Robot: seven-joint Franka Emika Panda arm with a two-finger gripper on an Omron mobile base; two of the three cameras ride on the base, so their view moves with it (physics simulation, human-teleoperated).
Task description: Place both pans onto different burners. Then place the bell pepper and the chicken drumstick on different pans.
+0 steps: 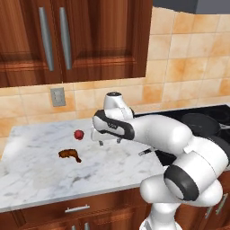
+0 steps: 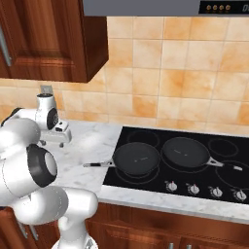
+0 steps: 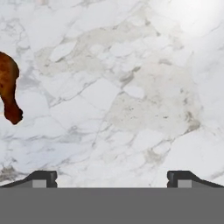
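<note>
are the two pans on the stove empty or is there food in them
Empty. Both pans show bare black insides; the bell pepper and chicken drumstick lie on the counter.

No text, label, brand or number can be read anywhere, except a "0" on the range hood's display. The range hood (image 2: 146, 7) carries a dark panel (image 2: 224, 7) with small orange marks, too small and blurred to make out as characters. The knobs (image 2: 204, 188) along the front of the cooktop (image 2: 146, 187) bear tiny red marks, also illegible. The wall plate (image 1: 58, 96) above the worktop (image 1: 36, 175) is blank.
</note>
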